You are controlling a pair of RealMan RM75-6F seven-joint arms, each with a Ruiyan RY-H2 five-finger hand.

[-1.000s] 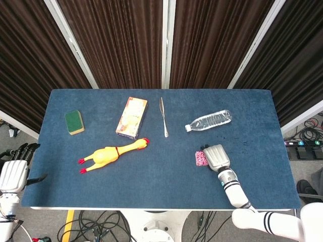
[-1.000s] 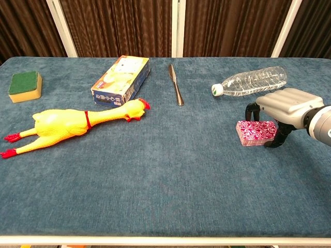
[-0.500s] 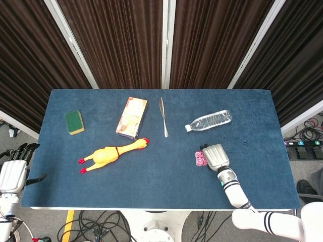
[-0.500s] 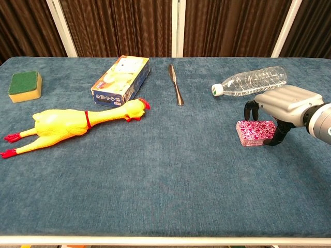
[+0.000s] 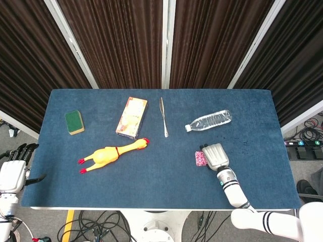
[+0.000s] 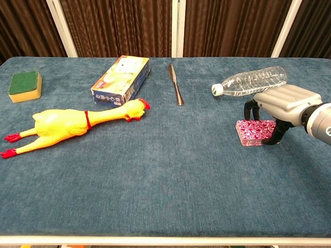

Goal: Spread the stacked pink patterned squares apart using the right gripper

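Our right hand (image 6: 282, 106) sits palm-down over the right part of the table, its dark fingers (image 6: 250, 110) curled down around the stack of pink patterned squares (image 6: 254, 132). A digit comes down on the stack's far left side and another on its near right end, so the hand cages the pile; whether the tips actually press on it we cannot tell from either view. In the head view the same hand (image 5: 214, 156) covers only the right part of the stack (image 5: 200, 159), leaving its left part showing.

The squares lie on the blue tablecloth (image 6: 170, 175) as one tidy block, edges aligned, none slid off. We judge the spreading has not started: the hand is in place, and the whole job of fanning the pieces across the cloth remains.

Just beyond the hand, toward the far side, a clear plastic bottle (image 6: 251, 80) lies on its side, near but apart. Further left are a table knife (image 6: 176, 91), a cardboard box (image 6: 121, 79), a yellow rubber chicken (image 6: 72, 124) and a green-topped sponge (image 6: 24, 85), all well apart from the stack.

Our left hand (image 5: 14, 171) hangs off the table's left near corner, fingers apart and holding nothing.
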